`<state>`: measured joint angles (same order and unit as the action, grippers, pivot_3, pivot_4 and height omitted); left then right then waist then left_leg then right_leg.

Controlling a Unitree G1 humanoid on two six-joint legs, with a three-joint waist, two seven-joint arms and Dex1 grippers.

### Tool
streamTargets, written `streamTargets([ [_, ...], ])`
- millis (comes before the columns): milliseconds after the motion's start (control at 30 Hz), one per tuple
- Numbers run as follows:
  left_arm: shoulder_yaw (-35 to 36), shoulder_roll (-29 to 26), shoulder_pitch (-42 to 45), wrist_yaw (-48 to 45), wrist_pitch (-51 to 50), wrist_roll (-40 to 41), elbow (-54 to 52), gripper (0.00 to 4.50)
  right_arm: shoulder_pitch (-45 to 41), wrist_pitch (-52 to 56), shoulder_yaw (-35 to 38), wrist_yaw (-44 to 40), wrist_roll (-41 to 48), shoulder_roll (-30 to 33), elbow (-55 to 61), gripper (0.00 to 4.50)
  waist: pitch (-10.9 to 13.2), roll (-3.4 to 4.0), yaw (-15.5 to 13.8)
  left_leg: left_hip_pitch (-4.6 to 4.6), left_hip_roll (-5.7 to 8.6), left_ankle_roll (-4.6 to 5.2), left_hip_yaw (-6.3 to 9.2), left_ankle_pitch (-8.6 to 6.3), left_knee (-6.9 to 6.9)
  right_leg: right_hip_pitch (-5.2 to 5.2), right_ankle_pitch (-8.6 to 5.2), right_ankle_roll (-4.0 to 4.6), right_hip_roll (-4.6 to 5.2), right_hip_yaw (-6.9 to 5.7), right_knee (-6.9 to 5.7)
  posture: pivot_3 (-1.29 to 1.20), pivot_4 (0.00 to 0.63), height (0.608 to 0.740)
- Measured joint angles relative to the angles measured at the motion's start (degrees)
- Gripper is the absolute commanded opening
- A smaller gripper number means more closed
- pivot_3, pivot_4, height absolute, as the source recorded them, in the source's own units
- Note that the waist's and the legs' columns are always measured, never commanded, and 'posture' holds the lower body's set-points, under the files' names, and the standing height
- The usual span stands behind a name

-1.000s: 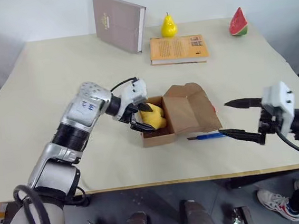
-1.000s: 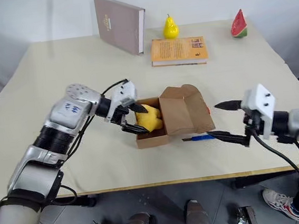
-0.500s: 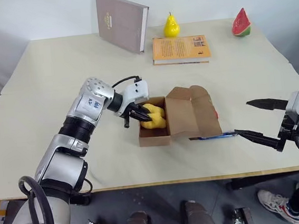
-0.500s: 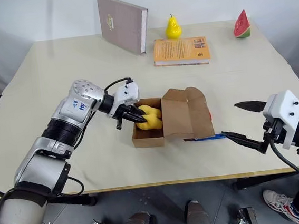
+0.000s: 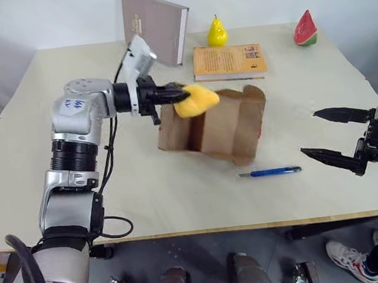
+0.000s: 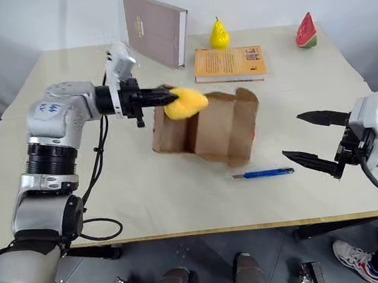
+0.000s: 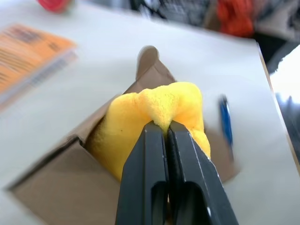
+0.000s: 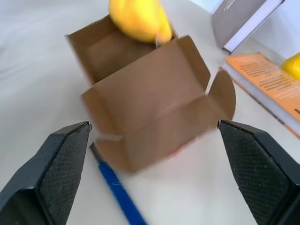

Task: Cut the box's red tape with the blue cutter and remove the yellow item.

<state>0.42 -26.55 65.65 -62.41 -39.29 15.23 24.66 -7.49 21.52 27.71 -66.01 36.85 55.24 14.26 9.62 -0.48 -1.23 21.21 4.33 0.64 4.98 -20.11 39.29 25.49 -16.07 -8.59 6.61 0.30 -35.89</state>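
No legible text in any view.
- Grey-brown hardcover book (image 5: pixel 154 26): small gold block on cover, too small to read.
- Orange-yellow book (image 5: pixel 227 60): dark print lines plus a small picture on cover; lines also blurred in right wrist view. Unreadable.
- Left arm, upper casing (image 5: pixel 73 104): short blue handwritten mark, approx. 2–3 chars, not decipherable.
- Box (image 5: pixel 214 127), blue cutter (image 5: pixel 269 172): no markings visible.

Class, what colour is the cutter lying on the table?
Blue; the cutter shows best in the left eye view.
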Motion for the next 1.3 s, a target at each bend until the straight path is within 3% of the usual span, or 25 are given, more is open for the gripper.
streamTargets([
  [200,8.5,-4.7,-2.7,7.6,-7.1,4.0,-4.2,0.01,-7.9,-1.8,-5.4,-5.0,-1.6,1.4,-8.1,4.5,0.0,0.03,0.8,-0.04,-0.03,-0.04,0.05,0.0,-0.02,0.04,0.0,0.0,0.0,-0.03,-0.08,0.0,0.15,0.74],
  [367,10.6,-6.9,-8.6,10.0,-13.8,8.1,-11.1,0.01,-12.9,-3.3,-8.5,-7.4,-3.2,1.6,-12.7,4.5,0.0,0.04,1.0,0.03,0.01,-0.04,0.11,-0.01,0.1,0.02,0.0,0.0,0.06,-0.07,-0.07,0.0,0.15,0.74],
  [567,16.3,-17.6,-18.4,16.4,-14.2,6.8,-12.9,0.01,-14.7,-4.0,-9.7,-10.1,-3.9,1.6,-15.9,4.5,0.0,0.08,1.9,-0.04,-0.08,-0.13,0.14,-0.03,0.0,0.06,0.0,0.02,0.0,-0.09,-0.1,0.0,0.15,0.74],
  [700,17.0,-27.2,-30.5,16.6,-10.3,3.2,-12.7,0.96,-15.3,-4.1,-10.4,-12.2,-4.1,1.7,-17.7,4.5,0.1,0.15,1.9,-0.05,-0.07,-0.13,0.12,-0.03,-0.05,0.05,0.0,0.02,0.02,-0.05,-0.08,0.0,0.15,0.74],
  [767,17.3,-29.2,-34.4,16.5,-9.5,2.4,-12.5,1.53,-15.8,-4.1,-10.9,-13.3,-4.2,1.7,-19.6,4.5,0.1,0.16,1.6,-0.03,-0.07,-0.12,0.12,-0.03,-0.03,0.04,0.0,0.02,0.03,-0.06,-0.06,0.0,0.15,0.74],
  [1067,20.1,-30.9,-39.1,15.9,-9.4,4.2,-16.4,4.27,-23.1,-6.8,-15.2,-16.6,-5.7,0.4,-28.2,4.5,0.1,0.21,0.5,0.0,-0.04,-0.1,0.15,-0.05,-0.05,0.03,-0.01,0.02,0.07,-0.09,-0.04,0.0,0.15,0.74],
  [1100,20.4,-30.9,-39.7,16.0,-9.3,4.4,-16.7,4.46,-23.8,-7.1,-15.9,-16.9,-6.2,0.3,-29.4,4.5,0.1,0.22,0.6,0.0,-0.06,-0.1,0.16,-0.05,-0.06,0.04,-0.01,0.02,0.06,-0.1,-0.04,0.0,0.15,0.74],
  [1300,25.3,-27.1,-41.4,18.6,-2.9,5.9,-21.4,4.46,-26.0,-9.8,-17.7,-18.4,-8.8,0.0,-35.8,4.5,0.1,0.25,1.3,-0.01,-0.06,-0.11,0.14,-0.05,-0.07,0.04,-0.01,0.02,0.09,-0.11,-0.02,0.0,0.15,0.74],
])
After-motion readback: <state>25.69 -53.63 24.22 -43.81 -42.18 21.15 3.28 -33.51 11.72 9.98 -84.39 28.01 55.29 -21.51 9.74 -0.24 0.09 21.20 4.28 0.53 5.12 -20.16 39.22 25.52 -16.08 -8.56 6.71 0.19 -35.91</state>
